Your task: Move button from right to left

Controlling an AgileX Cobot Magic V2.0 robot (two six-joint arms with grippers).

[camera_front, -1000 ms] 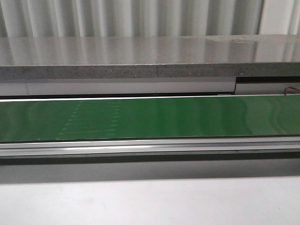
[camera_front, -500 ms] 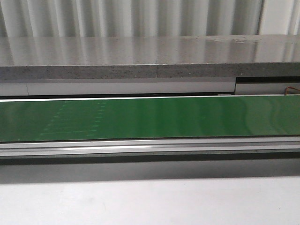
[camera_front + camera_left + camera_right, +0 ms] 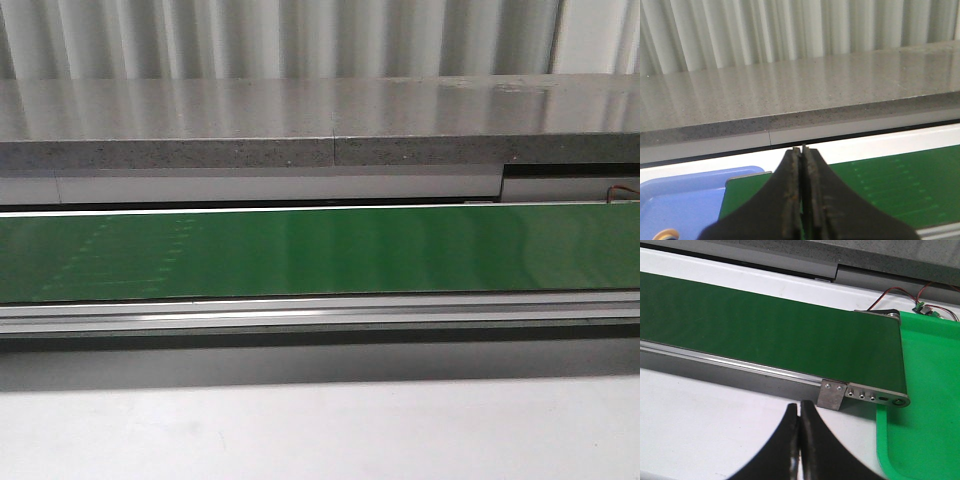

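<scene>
The button is not in view in any frame. The green conveyor belt (image 3: 400, 250) runs across the front view with nothing on it. Neither gripper shows in the front view. My left gripper (image 3: 802, 150) is shut and empty, hovering over the belt's end (image 3: 900, 185) beside a blue tray (image 3: 685, 205). A small tan rounded thing (image 3: 665, 234) peeks in at that tray's edge; I cannot tell what it is. My right gripper (image 3: 800, 405) is shut and empty above the white table, just in front of the belt's other end (image 3: 765, 335).
A green tray (image 3: 930, 390) lies past the belt's end by my right gripper, with thin wires (image 3: 900, 292) behind it. A grey stone ledge (image 3: 300, 120) runs behind the belt. The belt's metal frame (image 3: 865, 395) stands between my right gripper and the belt.
Faint stitched marks on the belt have slid to the left in the front view, so the belt is running leftward. My left gripper has moved and turned.
</scene>
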